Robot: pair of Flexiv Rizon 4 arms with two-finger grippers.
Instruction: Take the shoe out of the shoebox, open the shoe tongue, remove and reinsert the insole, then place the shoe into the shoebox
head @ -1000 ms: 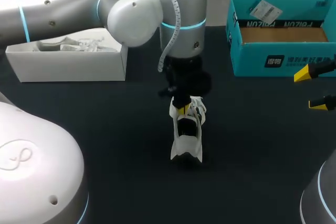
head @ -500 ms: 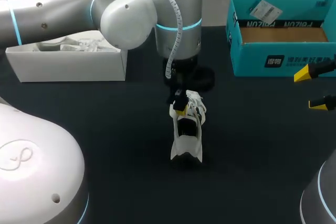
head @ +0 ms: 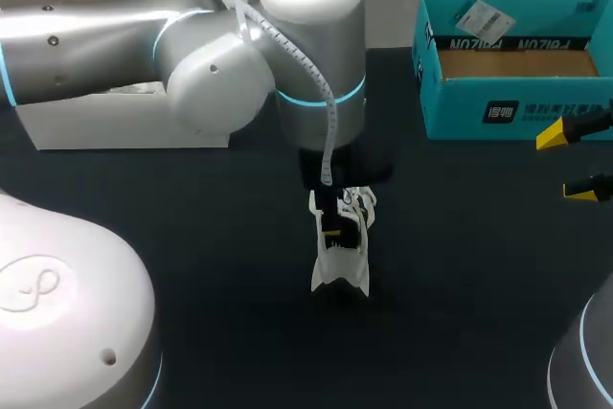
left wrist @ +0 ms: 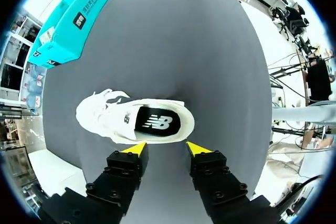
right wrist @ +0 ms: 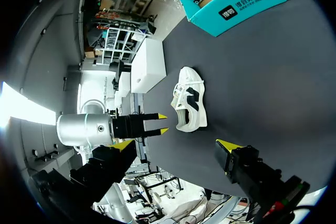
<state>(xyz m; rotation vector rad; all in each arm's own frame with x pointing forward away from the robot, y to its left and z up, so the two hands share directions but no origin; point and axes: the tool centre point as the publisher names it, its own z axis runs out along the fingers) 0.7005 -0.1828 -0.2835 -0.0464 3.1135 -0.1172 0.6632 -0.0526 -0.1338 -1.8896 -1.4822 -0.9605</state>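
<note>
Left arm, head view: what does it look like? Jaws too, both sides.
Left arm: silver-grey tubes, rounded white joint caps, glowing cyan rings, a white ribbed cable tied along it. Both arms' jaws: black blocks, yellow wedge tips.

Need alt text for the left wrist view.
A white shoe sits on the dark table just ahead of the open left pincer, its black insole showing through the opening. A teal shoebox stands farther off, beyond the shoe.

Head camera looks down on my whole desk [head: 460, 265] from behind. Left wrist camera hangs close over the shoe [left wrist: 134, 121]; right wrist camera sees it from farther off.
</note>
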